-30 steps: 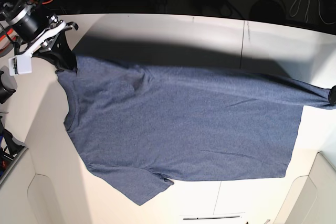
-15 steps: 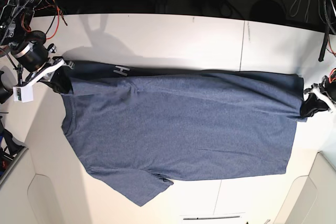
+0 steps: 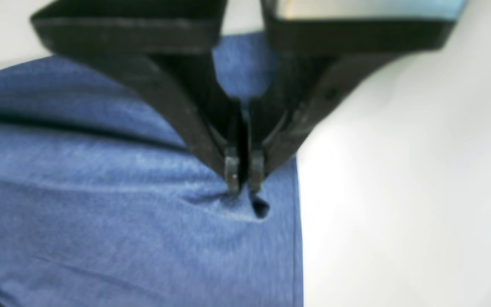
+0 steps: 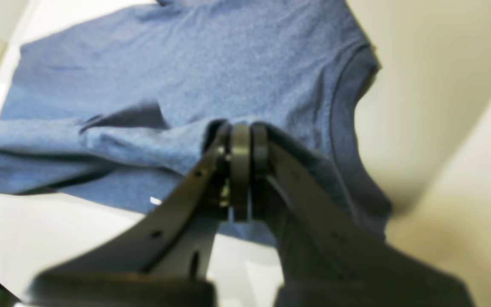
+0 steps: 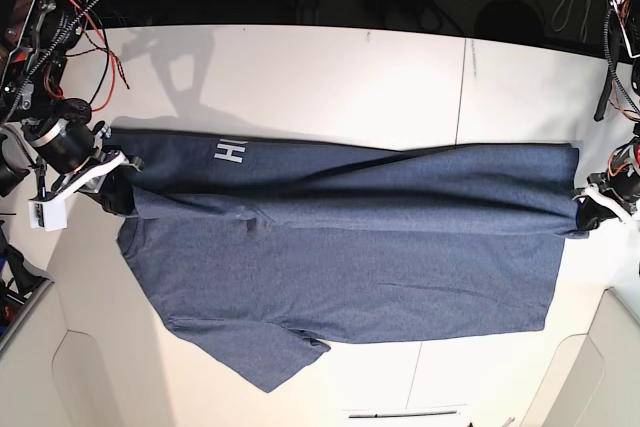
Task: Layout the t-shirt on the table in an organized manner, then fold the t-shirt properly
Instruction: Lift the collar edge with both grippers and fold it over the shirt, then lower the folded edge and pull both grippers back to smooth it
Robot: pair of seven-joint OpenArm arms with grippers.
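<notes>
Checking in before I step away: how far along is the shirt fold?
Done: the t-shirt lies spread out on the table. In hand: the left gripper and right gripper, both shut on its far edge, carry that edge over the body, turning white lettering up. Left: laying this lengthwise fold down, tucking the lower sleeve, and the crosswise folds.

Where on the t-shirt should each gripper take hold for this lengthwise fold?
Probably where they grip now: the left gripper shut on the hem-end corner of the t-shirt, the right gripper shut beside the collar, each from its own outer end, since the long edge spans between them.
</notes>
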